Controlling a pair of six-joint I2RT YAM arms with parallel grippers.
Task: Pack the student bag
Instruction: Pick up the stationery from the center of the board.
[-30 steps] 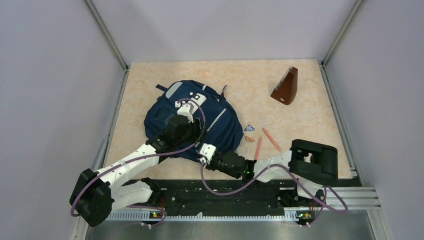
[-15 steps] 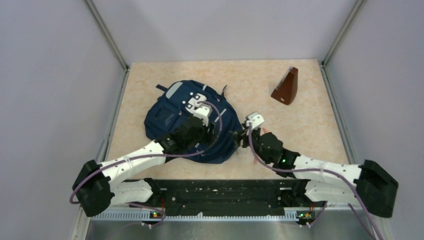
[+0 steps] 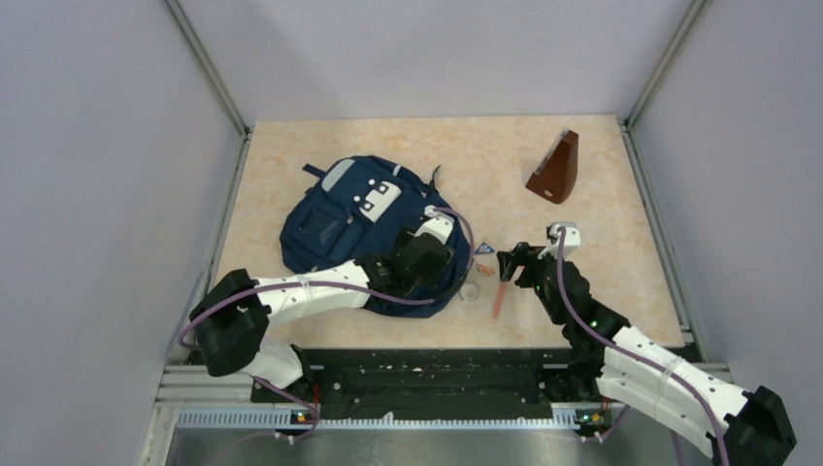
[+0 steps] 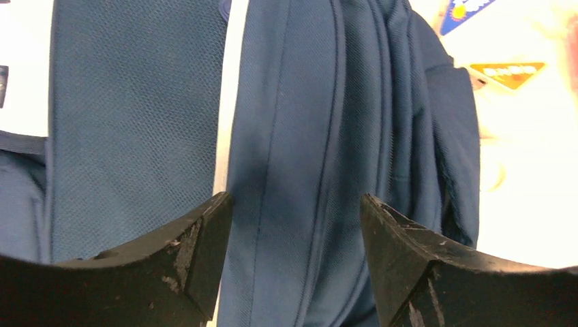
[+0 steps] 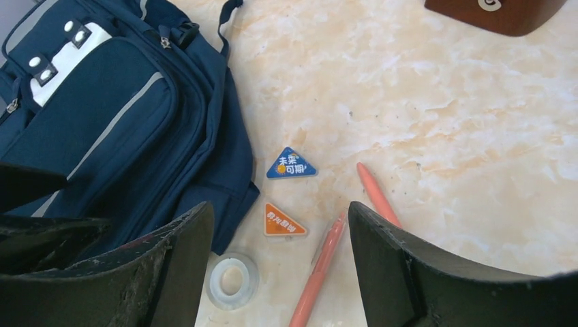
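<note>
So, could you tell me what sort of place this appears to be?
Probably a robotics lab test cell: two arms bolted at the edge of a marble-patterned table, plain grey walls boxing it in, and a staged student bag and pens.

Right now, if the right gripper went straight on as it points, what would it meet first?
Probably the orange triangle lying on the table, centred ahead of the open right gripper, though depth is hard to judge.

**Bag left of centre, small items to its right**

The student bag [image 3: 349, 218] lies flat on the marbled table [image 3: 485, 155]. The left arm [image 3: 311, 289] reaches across the bag's lower right edge. Just right of the bag lie a blue triangle [image 3: 484, 249], a tape ring [image 3: 470, 290] and an orange pen [image 3: 501, 294]. The right gripper [image 3: 509, 262] is at the pen's upper end. A brown wedge [image 3: 554, 170] stands at upper right.
</note>
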